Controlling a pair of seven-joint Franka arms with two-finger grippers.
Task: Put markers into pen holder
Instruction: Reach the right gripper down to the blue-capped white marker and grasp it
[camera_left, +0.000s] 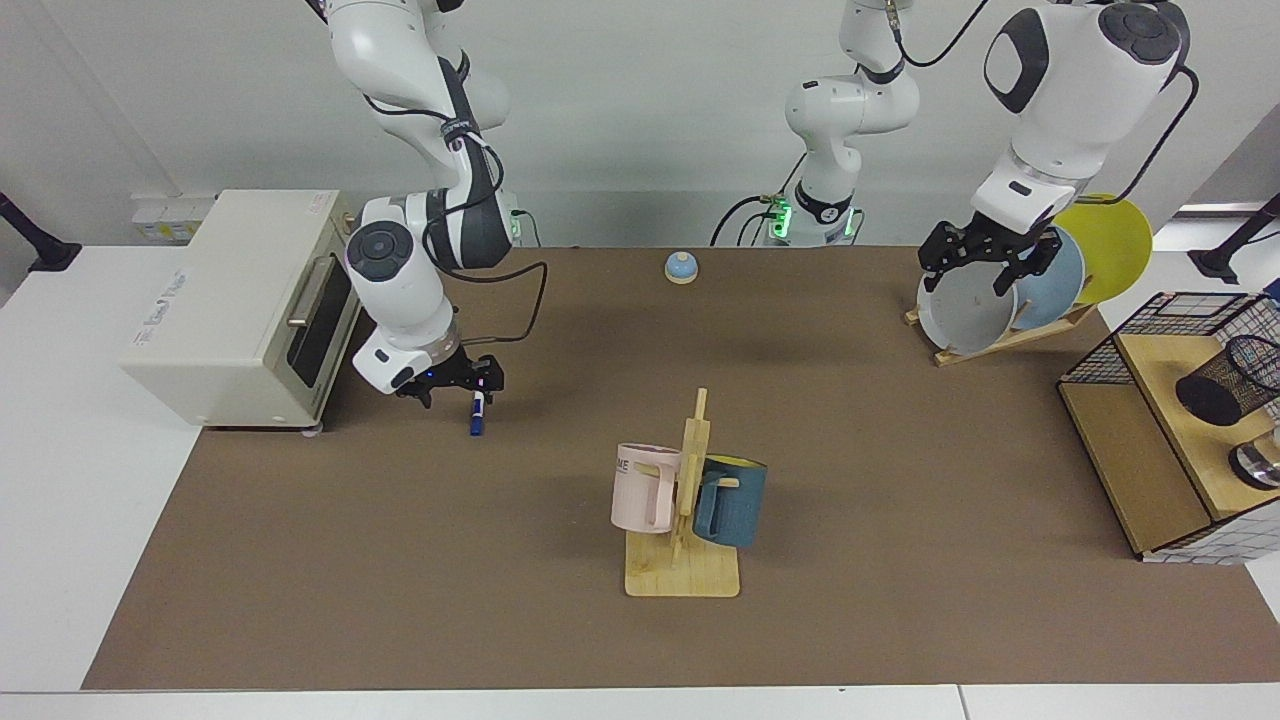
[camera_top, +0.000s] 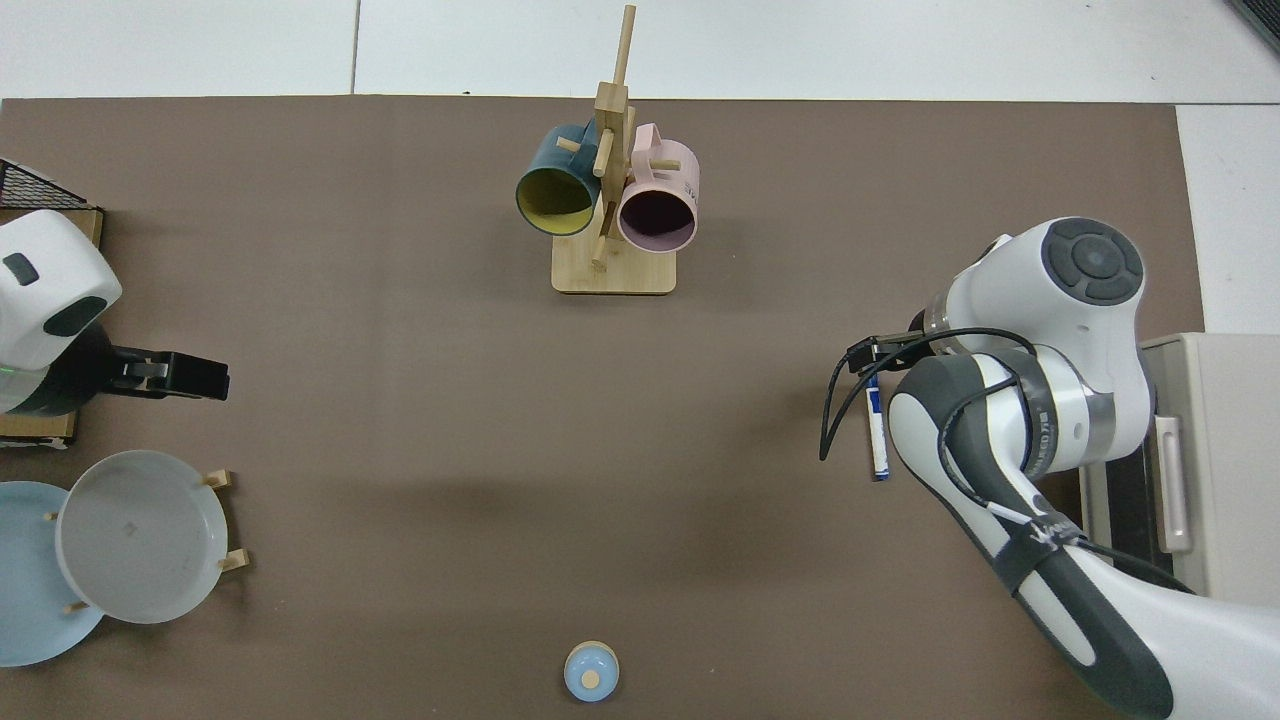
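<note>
Right end effector (camera_left: 455, 392) is low over the brown mat on the bench (camera_left: 400, 560), at the marker (camera_left: 478, 412). Marker lies flat on the mat, near the toaster oven (camera_left: 235, 305). In the facing view only its blue end shows below the fingers; the upper barrel is hidden behind the end effector. In the top view the white barrel (camera_top: 877, 440) runs out from under the arm, and the end effector (camera_top: 868, 356) sits over the capped end. Fingers stand apart, one on each side of the marker as far as can be judged; whether they touch it cannot be told. No sign of a lift: the marker looks to be resting on the mat.

Left end effector (camera_left: 985, 262) hangs by the plates on the rack (camera_left: 1000, 300), fingers apart, holding nothing. That arm waits.

Pen holder (camera_left: 1222, 380) is at the left end of the bench, on the wooden shelf inside the wire basket (camera_left: 1170, 310), tipped so its mouth faces up and away. Well apart from the marker, with the mug stand (camera_left: 685, 500) between. Not seen in the top view.

Progress, as judged: early. Reach to the marker is still under way. Left to do: close on the marker, lift, carry across the bench, and drop it in the holder. Nothing is visible in the holder.
</note>
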